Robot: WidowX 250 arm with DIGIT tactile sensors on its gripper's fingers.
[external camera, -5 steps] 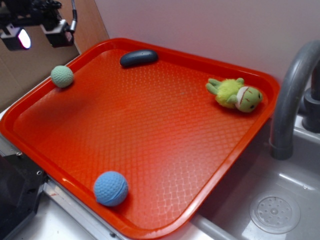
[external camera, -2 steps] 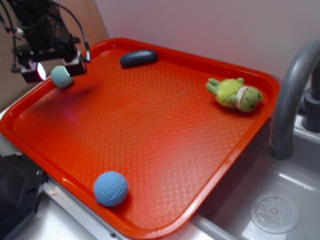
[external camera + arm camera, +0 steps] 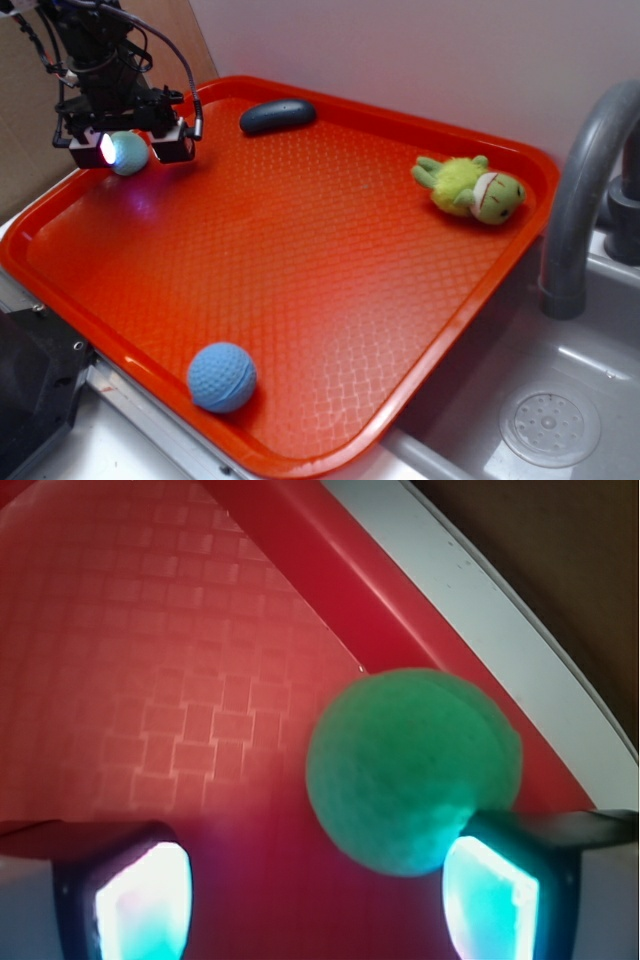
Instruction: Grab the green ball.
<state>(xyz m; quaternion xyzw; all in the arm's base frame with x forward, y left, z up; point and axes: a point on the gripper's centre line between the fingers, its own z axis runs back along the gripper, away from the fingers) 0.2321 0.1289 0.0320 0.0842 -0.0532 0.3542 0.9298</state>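
Your hand (image 3: 128, 152) sits spread around the green ball (image 3: 410, 770) at the red tray's (image 3: 330, 260) far left rim, not pinching it.

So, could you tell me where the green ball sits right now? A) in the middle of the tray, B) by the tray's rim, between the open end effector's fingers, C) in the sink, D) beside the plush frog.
B: the green ball lies near the red tray's rim, with the end effector open, a finger on either side; the wrist view shows the ball close to one finger.
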